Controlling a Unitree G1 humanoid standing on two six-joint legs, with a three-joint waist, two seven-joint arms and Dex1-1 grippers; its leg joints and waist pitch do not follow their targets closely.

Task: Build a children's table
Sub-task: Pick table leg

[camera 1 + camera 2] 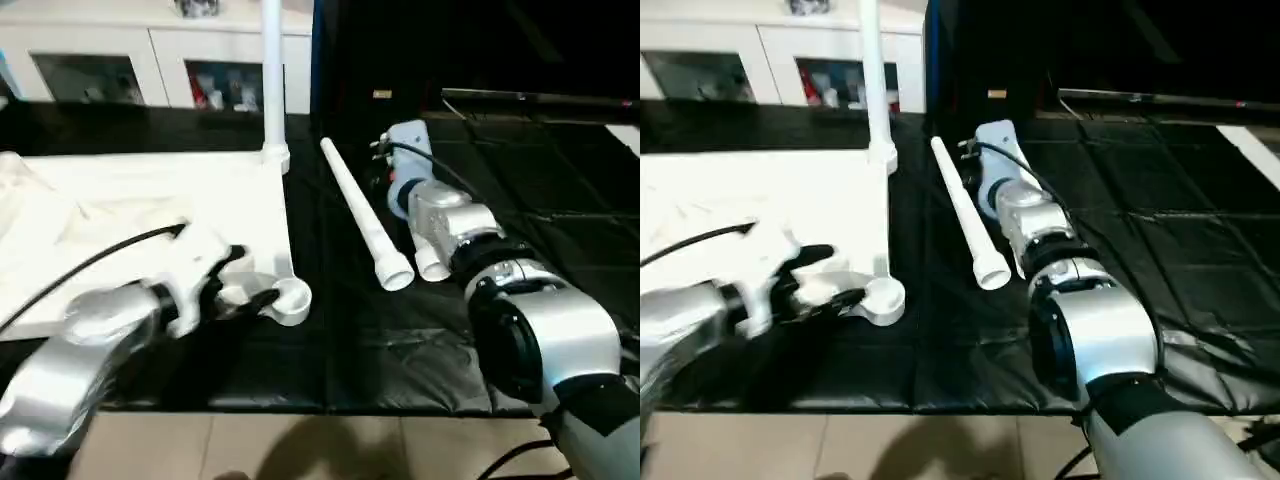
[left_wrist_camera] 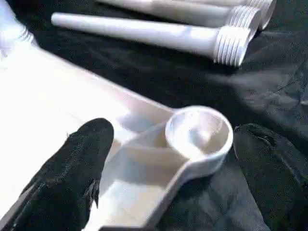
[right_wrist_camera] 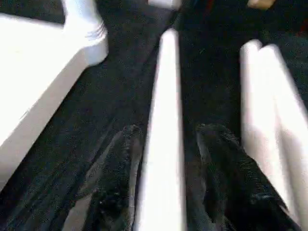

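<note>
The children's table top (image 1: pixel 150 200) lies underside up on the left, all white. One leg (image 1: pixel 271 80) stands upright in its far right corner. My left gripper (image 2: pixel 175 132) is open, its two black fingers (image 2: pixel 82 159) either side of the near right corner socket (image 1: pixel 292 297), which holds nothing. A loose tapered leg (image 1: pixel 365 215) lies on the black mat with its threaded end toward me. My right gripper (image 3: pixel 168 129) straddles this leg, open, with a thin gap beside one finger. Two more legs (image 3: pixel 269 110) lie close beside it, partly under my right forearm (image 1: pixel 470 240).
A black mat (image 1: pixel 520 190) covers the work surface, which ends at a near edge over pale floor (image 1: pixel 300 440). A white glass-door cabinet (image 1: pixel 150 70) stands along the back. A black cable (image 1: pixel 90 262) runs over my left arm.
</note>
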